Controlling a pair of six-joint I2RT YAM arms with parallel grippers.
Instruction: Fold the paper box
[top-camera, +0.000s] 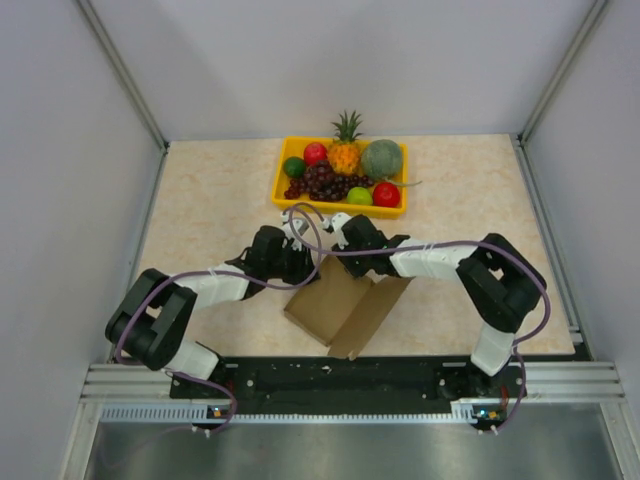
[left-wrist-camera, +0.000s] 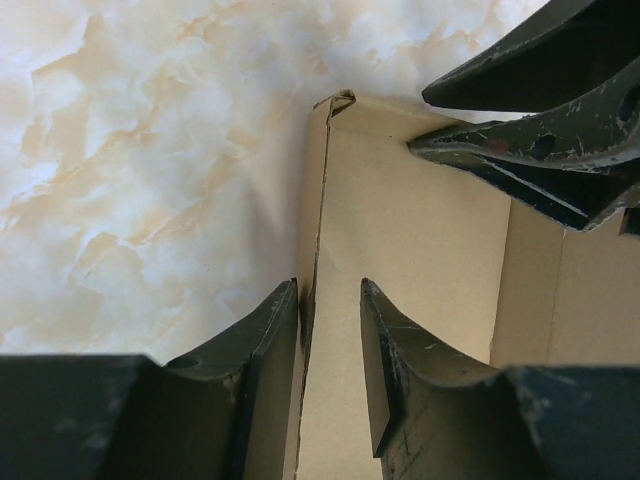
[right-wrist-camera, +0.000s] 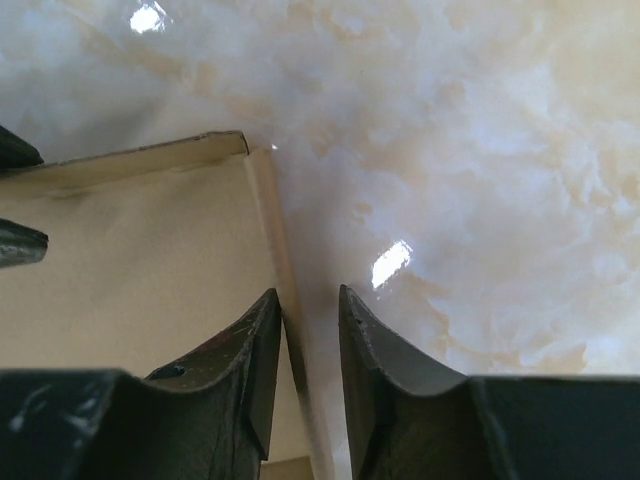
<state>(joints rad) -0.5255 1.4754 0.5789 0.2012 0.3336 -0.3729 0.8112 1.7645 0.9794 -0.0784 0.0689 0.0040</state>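
Overhead view: a partly folded brown paper box (top-camera: 345, 305) is lying on the marbled tabletop (top-camera: 220, 200) near the arms' bases. It is well apart from a yellow tray (top-camera: 335, 208) of fruit at the far side. Both arms are reaching in over the box's far end.

Left wrist view: the left fingers (left-wrist-camera: 265, 380) are standing spread astride a raised side wall (left-wrist-camera: 312, 250). The card is running up between them, close to the outer finger, and is not clamped.

Right wrist view: the right fingers (right-wrist-camera: 250, 380) are likewise spread astride the adjoining end wall (right-wrist-camera: 275, 230), near its far corner. It is hard to tell whether the inner finger is touching the card.

The step in hand appears to be working the side wall and the end wall where they meet. To do it well, each pair of fingers should be closing on its wall low, near the crease. Both arms should be turning the walls together, so the base is staying flat and the box is not sliding. Squeezing hard near the corners risks crushing the card.
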